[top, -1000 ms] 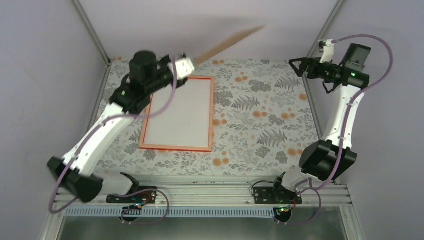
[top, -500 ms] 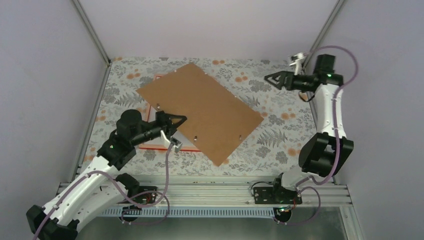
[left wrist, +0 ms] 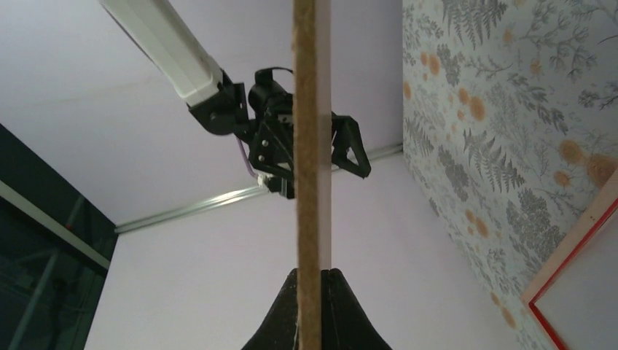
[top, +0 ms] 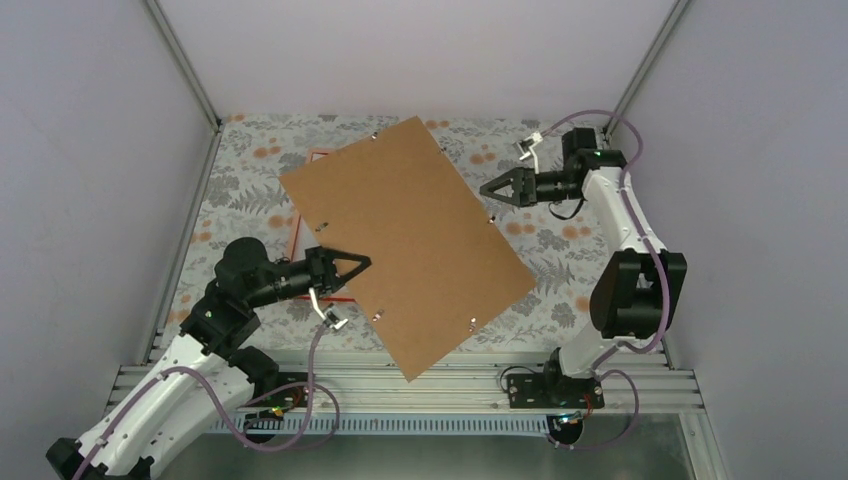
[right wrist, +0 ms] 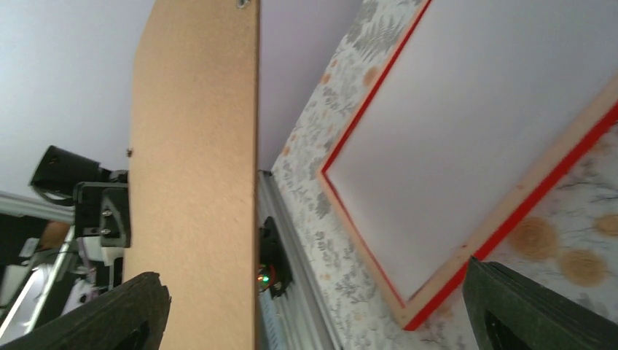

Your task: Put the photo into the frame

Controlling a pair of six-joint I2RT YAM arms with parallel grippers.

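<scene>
My left gripper is shut on the near left edge of the brown backing board and holds it tilted above the table. In the left wrist view the board shows edge-on between the shut fingers. The red frame lies flat beneath it, mostly hidden. In the right wrist view the frame has a plain white centre; no printed landscape shows. My right gripper is open close to the board's far right edge, with the board in front of the left finger.
The floral tablecloth covers the table. Grey walls stand on three sides with metal posts at the back corners. The aluminium rail with the arm bases runs along the near edge.
The left arm has swung the board down from the back wall and drawn it nearer, now flatter over the frame. The right gripper has moved left and down to the board's edge.
</scene>
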